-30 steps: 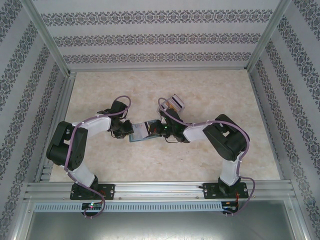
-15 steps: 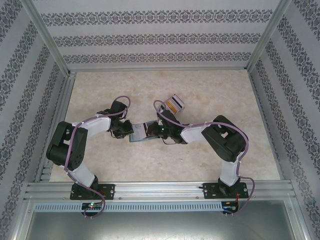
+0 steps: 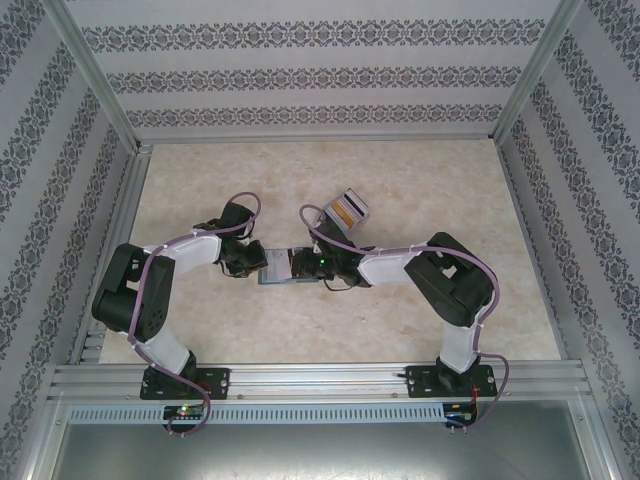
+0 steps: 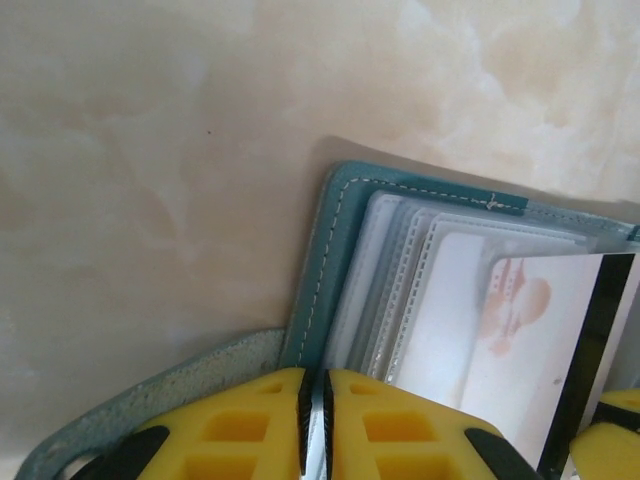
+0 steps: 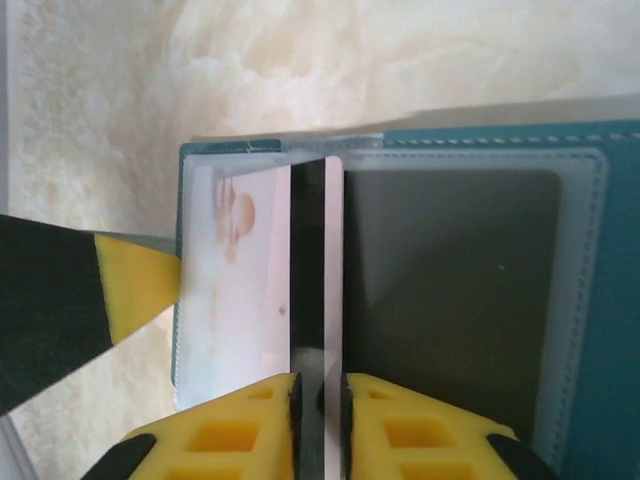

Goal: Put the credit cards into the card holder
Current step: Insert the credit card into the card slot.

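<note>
My right claw [image 5: 320, 388] pushed further across the card holder [image 5: 610, 300]. Credit card [image 5: 240, 300] looks nearly sleeved, can't tell if I've released. Left claw [image 4: 315, 390] clamps the holder's edge.

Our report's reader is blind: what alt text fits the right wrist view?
A white credit card with a black stripe lies on the open teal card holder. The right gripper's yellow fingers sit close together below it; the left gripper's fingertip is at the holder's left edge.
</note>
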Robot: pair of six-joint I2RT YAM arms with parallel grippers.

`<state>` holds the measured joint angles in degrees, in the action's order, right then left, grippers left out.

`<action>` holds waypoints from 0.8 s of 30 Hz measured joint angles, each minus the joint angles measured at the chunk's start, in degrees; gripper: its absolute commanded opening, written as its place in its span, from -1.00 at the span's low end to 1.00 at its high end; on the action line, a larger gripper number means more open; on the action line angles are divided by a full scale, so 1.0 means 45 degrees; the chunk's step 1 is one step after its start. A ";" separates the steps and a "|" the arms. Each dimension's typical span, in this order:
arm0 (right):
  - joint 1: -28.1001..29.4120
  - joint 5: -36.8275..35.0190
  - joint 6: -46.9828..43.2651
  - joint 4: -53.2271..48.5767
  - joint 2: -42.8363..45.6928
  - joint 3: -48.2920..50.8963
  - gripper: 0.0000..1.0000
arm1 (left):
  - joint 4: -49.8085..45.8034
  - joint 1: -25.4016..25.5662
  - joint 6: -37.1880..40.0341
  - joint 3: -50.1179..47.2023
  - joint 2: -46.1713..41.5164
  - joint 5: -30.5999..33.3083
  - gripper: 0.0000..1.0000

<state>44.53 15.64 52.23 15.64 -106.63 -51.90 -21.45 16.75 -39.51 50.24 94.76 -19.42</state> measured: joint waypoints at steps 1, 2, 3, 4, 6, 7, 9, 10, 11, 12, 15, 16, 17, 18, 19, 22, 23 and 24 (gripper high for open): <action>0.0000 -0.0102 -0.0146 -0.0267 0.0189 0.0000 -0.46 | 0.0015 0.0000 0.0005 0.0000 0.0000 -0.0005 -0.68; 0.0000 -0.0214 -0.0321 -0.0500 0.0408 0.0000 -0.44 | 0.0015 0.0000 0.0005 0.0000 0.0000 -0.0005 -0.68; -0.0005 -0.0321 -0.0452 -0.0695 0.0627 -0.0005 -0.43 | 0.0015 0.0000 0.0000 0.0000 0.0000 -0.0005 -0.68; -0.0005 -0.0437 -0.0622 -0.0889 0.0855 -0.0010 -0.43 | 0.0015 0.0000 0.0000 0.0000 0.0000 -0.0005 -0.68; -0.0005 -0.0675 -0.0918 -0.1292 0.1234 -0.0107 -0.47 | 0.0015 0.0000 0.0005 0.0000 0.0000 -0.0005 -0.68; -0.0005 -0.0763 -0.1073 -0.1491 0.1365 -0.0219 -0.51 | 0.0015 0.0000 0.0005 0.0000 0.0000 -0.0005 -0.68; -0.0015 -0.0816 -0.1341 -0.1773 0.1418 -0.0491 -0.60 | 0.0015 0.0000 0.0000 0.0000 0.0000 -0.0005 -0.68; -0.0039 -0.0787 -0.1462 -0.1928 0.1399 -0.0661 -0.67 | 0.0015 0.0000 0.0000 0.0000 0.0000 -0.0005 -0.68; -0.0087 -0.0719 -0.1603 -0.2084 0.1350 -0.0816 -0.72 | 0.0015 0.0000 0.0000 0.0000 0.0000 -0.0005 -0.68; -0.0136 -0.0631 -0.1666 -0.2166 0.1287 -0.0947 -0.75 | 0.0015 0.0000 0.0005 0.0000 0.0000 -0.0005 -0.68; -0.0209 -0.0442 -0.1855 -0.2463 0.0908 -0.1355 -0.76 | 0.0015 0.0000 0.0000 0.0000 0.0000 -0.0005 -0.68; -0.0223 -0.0384 -0.1909 -0.2531 0.0758 -0.1443 -0.76 | 0.0015 0.0000 0.0000 0.0000 0.0000 -0.0005 -0.68; -0.0233 -0.0311 -0.1943 -0.2603 0.0636 -0.1501 -0.76 | 0.0015 0.0000 0.0000 0.0000 0.0000 -0.0005 -0.68; -0.0233 -0.0272 -0.1967 -0.2701 0.0520 -0.1535 -0.76 | 0.0015 0.0000 0.0005 -0.0005 0.0000 -0.0005 -0.68; -0.0233 -0.0228 -0.2001 -0.2822 0.0408 -0.1569 -0.76 | 0.0019 0.0000 0.0000 -0.0005 0.0000 -0.0005 -0.68; -0.0233 -0.0121 -0.2030 -0.3045 0.0087 -0.1637 -0.76 | 0.0024 0.0000 0.0000 -0.0010 0.0000 -0.0010 -0.68; -0.0233 -0.0073 -0.2035 -0.3104 -0.0015 -0.1642 -0.76 | 0.0034 0.0000 0.0000 -0.0019 -0.0005 -0.0005 -0.68; -0.0233 -0.0029 -0.2035 -0.3143 -0.0097 -0.1642 -0.76 | 0.0053 0.0000 0.0000 -0.0034 -0.0019 -0.0005 -0.68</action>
<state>43.48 15.51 43.07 1.50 -107.07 -59.29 -21.21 16.75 -39.51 50.09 94.67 -19.44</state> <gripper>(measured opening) 0.120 0.159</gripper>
